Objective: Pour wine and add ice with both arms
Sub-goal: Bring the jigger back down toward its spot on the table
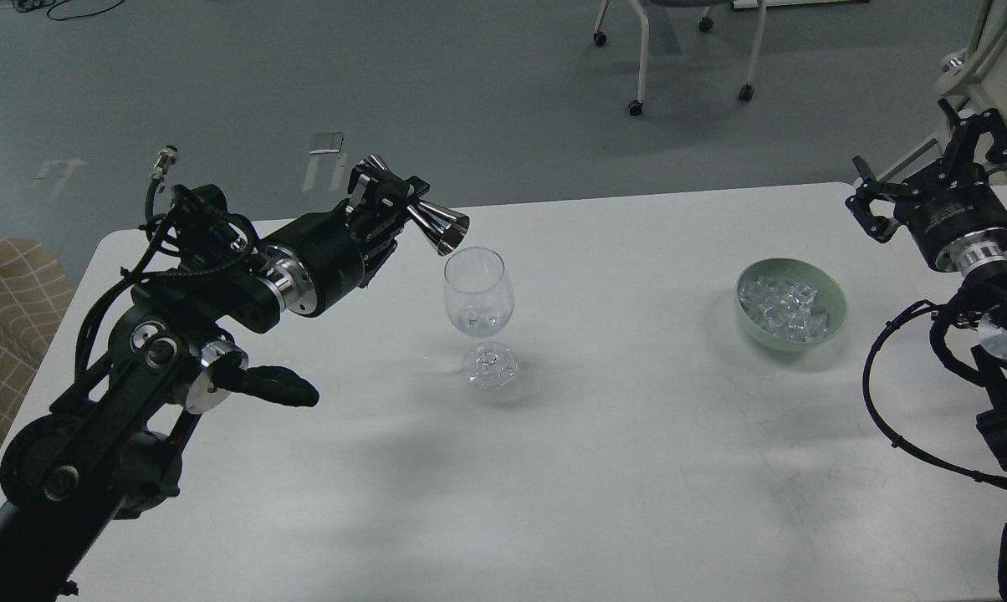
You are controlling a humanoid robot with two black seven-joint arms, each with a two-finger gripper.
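1. Our left gripper [384, 203] is clenched around the waist of a silver double-cone jigger [416, 207], holding it tipped on its side, the wider mouth pointing right and down.
2. Just below and to the right of that gripper stands the wine glass [479, 313], upright on the white table [604, 468]. The jigger's mouth sits right at the near rim of the glass, so we judge the pouring step to be in hand. We cannot make out any stream, and the bowl looks nearly clear, with only a glint low down that may be liquid or ice.
3. Well to the right of the glass, and down-left of our right gripper [922, 180], a pale green bowl [792, 303] holds the ice [784, 305], a heap of clear cubes.
4. The right gripper hangs above the table's far right corner with its prongs spread apart and nothing between them; it touches neither bowl nor ice.
5. The next move, as we read it, calls for righting the jigger and drawing it clear of the rim without knocking the glass, then bringing the right gripper down and leftward into the bowl to pinch one cube. The cubes are small, slick and crowded, so a clean single grasp will need care.
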